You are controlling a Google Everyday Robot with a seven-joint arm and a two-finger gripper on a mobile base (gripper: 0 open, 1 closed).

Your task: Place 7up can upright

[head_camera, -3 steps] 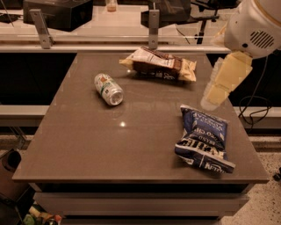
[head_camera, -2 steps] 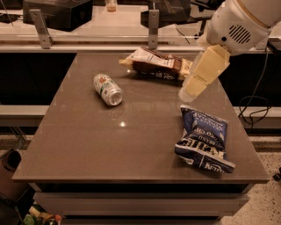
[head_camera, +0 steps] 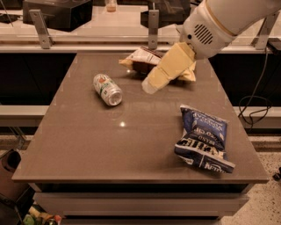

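Camera view, near to far, clock directions taken from the middle of the tabletop. Closest: brown table, seen from above, its near edge at 6 o'clock.

At about 4 o'clock: crumpled blue chip bag, lying flat with white lettering up, well apart from everything else on the tabletop.

At about 10 o'clock: 7up can, lying on its side, not upright. Silver end turned toward 5 o'clock, pale white-green label with a small red mark facing up. Touching only the tabletop.

Farther back, at about 1 o'clock: gripper, pale yellow, slanting down toward 7 o'clock from the white arm, which reaches in from the upper right. Placed at the can's 3 o'clock, near it but clearly apart. Open or closed: cannot tell.

Just behind the gripper, at 12 o'clock near the far edge: brown snack bag, lying flat, its right part hidden by the gripper.

Beyond the far edge: pale counter with upright metal posts, and a black box at 11 o'clock. Past the right edge, at 3 o'clock: dark cable hanging in loops.
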